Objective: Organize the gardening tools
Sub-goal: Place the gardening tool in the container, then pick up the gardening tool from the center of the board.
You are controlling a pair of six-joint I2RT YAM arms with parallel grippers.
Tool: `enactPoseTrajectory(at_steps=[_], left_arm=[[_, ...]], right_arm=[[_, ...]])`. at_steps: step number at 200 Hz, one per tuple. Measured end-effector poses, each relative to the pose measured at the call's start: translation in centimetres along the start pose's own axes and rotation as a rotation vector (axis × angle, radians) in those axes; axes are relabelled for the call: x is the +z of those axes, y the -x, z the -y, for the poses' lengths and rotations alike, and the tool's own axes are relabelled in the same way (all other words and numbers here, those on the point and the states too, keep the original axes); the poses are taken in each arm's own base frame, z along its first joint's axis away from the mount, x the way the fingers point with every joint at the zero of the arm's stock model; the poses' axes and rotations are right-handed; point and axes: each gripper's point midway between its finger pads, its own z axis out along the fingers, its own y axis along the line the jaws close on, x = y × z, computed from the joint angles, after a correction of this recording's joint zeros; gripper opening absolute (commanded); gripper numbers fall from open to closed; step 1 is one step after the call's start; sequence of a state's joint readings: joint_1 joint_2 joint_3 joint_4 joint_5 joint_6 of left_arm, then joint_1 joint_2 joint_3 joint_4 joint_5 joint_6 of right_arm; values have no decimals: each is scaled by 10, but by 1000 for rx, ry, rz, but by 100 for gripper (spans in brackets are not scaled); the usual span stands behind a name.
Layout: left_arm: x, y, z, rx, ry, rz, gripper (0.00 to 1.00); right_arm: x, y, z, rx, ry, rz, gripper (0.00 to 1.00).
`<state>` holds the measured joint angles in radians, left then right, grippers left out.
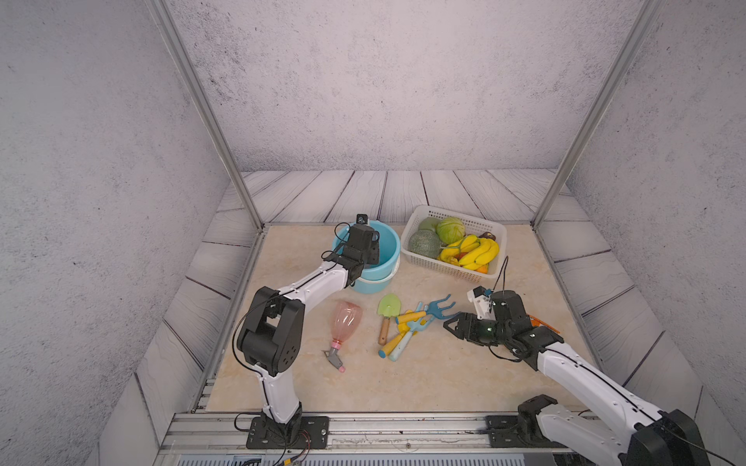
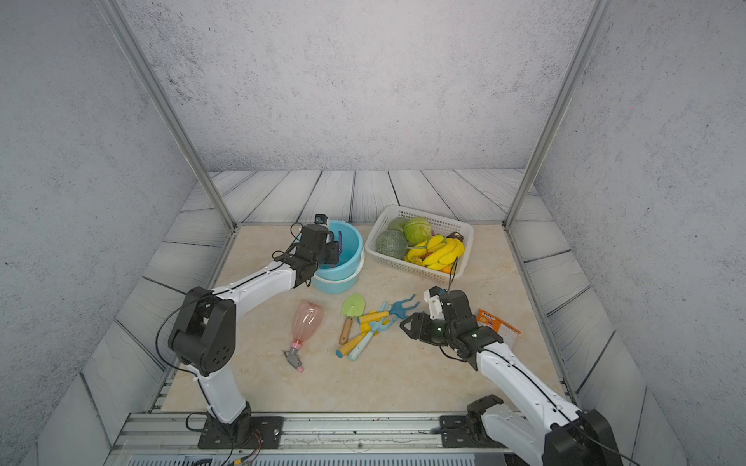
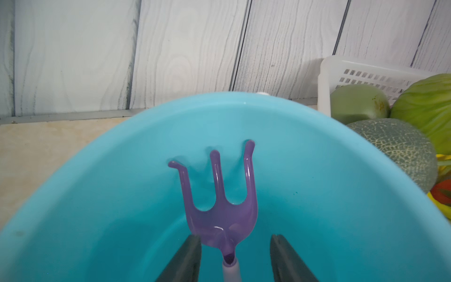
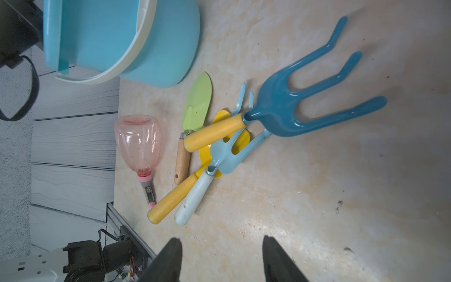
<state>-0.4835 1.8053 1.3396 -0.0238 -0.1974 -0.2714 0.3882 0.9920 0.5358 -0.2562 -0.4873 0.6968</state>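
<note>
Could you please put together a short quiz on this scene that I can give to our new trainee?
1. True or false: the purple rake is inside the light-blue bucket.
2. The pink spray bottle is: A) in the bucket; B) lying on its side on the table; C) standing upright on the table.
3. Fill in: the jaws of the right end effector stand ____, with nothing between them.

Key: 1 true; 2 B; 3 open.
</note>
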Motion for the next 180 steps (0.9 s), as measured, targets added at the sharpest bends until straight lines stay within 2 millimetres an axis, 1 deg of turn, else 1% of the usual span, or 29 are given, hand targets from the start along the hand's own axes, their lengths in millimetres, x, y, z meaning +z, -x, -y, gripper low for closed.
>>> enactPoseTrajectory(at_steps=[18,45,59,80,96,110,128,142,154,167,180], left_arm=[[-16,13,0,-4,-8,17,61],[-49,36,1,-21,-43,54,63],[-70,46,5,-37,-85,68,64],[-98,55,14,-59,-159,76,65],[-119,52,24,-70,-215,70,66],[-135,39,37,-65,-268,44,66],[-151,8,61,-36,-335,-25,68],[-157,-24,81,-1,-378,-103,68],[-160,-53,93,27,-402,-170,67],[-164,-85,103,59,-419,-244,66],[-169,-109,112,93,-431,-300,65]], right_arm=[[-3,0,-1,2,-1,-1,59],[-10,4,-8,-7,2,16,60],[-14,6,-12,-9,2,21,60],[-18,8,-14,-9,-3,26,60],[-20,6,-12,-2,-13,22,60],[-20,3,-9,7,-26,15,60],[-21,0,-5,18,-44,5,60],[-22,-2,-3,24,-57,2,60],[-23,-3,-2,27,-62,4,60],[-24,-4,-1,27,-63,7,60],[-24,-7,2,31,-67,6,60]])
